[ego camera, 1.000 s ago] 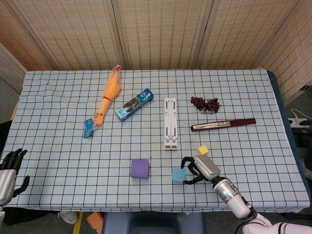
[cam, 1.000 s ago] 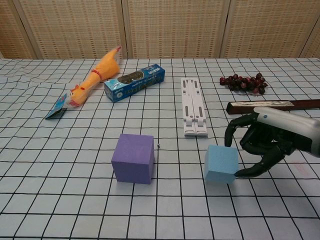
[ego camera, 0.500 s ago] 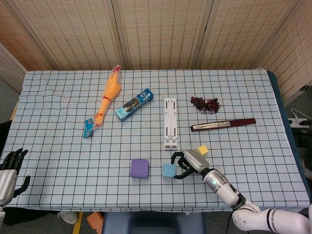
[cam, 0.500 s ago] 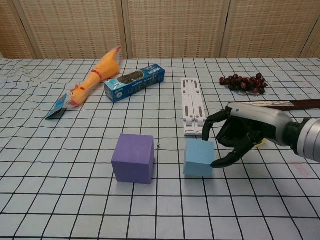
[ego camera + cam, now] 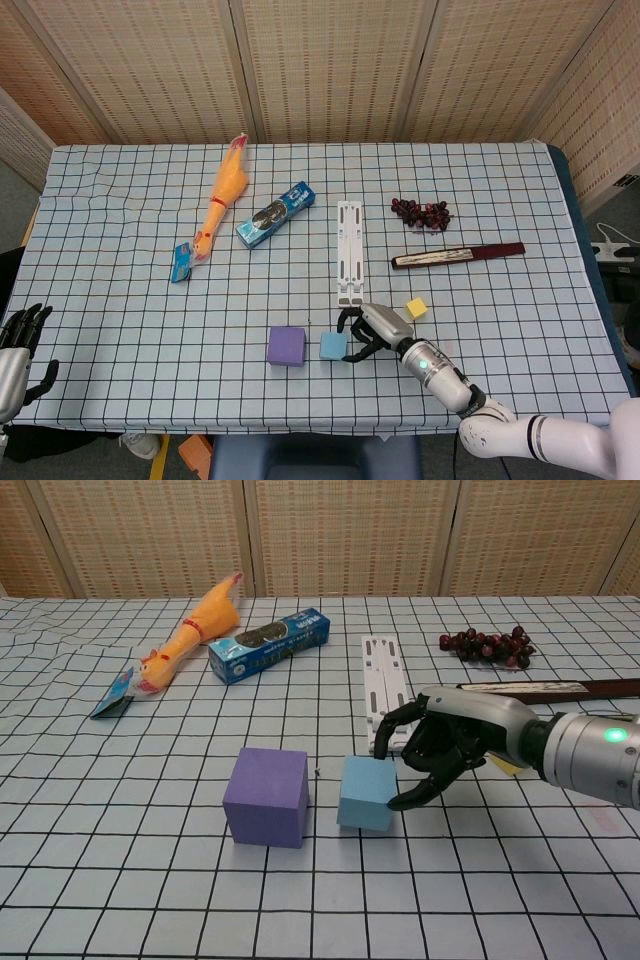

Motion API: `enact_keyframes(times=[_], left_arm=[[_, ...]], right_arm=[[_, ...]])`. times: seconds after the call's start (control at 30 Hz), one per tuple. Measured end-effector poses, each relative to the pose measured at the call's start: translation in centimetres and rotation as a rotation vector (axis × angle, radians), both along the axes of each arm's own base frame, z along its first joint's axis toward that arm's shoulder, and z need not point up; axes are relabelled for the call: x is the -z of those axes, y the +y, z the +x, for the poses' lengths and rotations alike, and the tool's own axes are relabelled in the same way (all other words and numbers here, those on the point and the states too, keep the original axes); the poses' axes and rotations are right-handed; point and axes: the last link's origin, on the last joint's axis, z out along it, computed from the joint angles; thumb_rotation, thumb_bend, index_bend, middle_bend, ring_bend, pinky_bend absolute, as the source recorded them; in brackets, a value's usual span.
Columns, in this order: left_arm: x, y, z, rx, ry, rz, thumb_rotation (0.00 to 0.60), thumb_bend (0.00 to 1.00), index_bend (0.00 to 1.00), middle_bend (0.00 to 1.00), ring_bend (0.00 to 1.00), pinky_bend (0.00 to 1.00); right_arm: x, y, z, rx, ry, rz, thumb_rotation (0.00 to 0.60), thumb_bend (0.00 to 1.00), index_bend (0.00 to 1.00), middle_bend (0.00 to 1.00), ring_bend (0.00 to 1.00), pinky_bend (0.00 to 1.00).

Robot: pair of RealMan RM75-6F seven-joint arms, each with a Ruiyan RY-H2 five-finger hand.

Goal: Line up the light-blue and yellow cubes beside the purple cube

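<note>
The light-blue cube (image 5: pixel 367 793) sits just at 3 o'clock of the single purple cube (image 5: pixel 266 796), a narrow gap between them, on a table (image 5: pixel 120 300) draped in a pale blue grid-checked cloth. One yellow cube (image 5: pixel 416 308) lies further toward 3 o'clock, near the foot of a white folding stand (image 5: pixel 349 252). Also on the cloth: one rubber chicken (image 5: pixel 222 200), one blue toothpaste box (image 5: pixel 276 213), one bunch of dark grapes (image 5: pixel 421 212) and one sheathed knife (image 5: pixel 457 256). Woven reed panels (image 5: pixel 320 60) close off the room at 12 o'clock. The right hand (image 5: pixel 446 742) reaches in low from 4 o'clock, palm toward the light-blue cube, dark fingers (image 5: pixel 412 796) curled against its right face. The left hand (image 5: pixel 20 345) hangs off the table's edge at 8 o'clock, fingers apart, holding nothing.
</note>
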Motion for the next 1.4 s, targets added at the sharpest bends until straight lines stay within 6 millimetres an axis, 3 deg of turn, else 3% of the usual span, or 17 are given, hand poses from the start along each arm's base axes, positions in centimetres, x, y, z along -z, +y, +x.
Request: enact_keyframes(times=[1.4], left_arm=[[-1.2,-1.7,0.7,0.070,-0.035,0.096,0.600,0.45,0.00,0.00,0.03,0.31]], right_arm=[[2.6,-1.5,1.5,0.000,-0.025,0.104,0.600,0.00,0.60,0.89,1.00,1.00]])
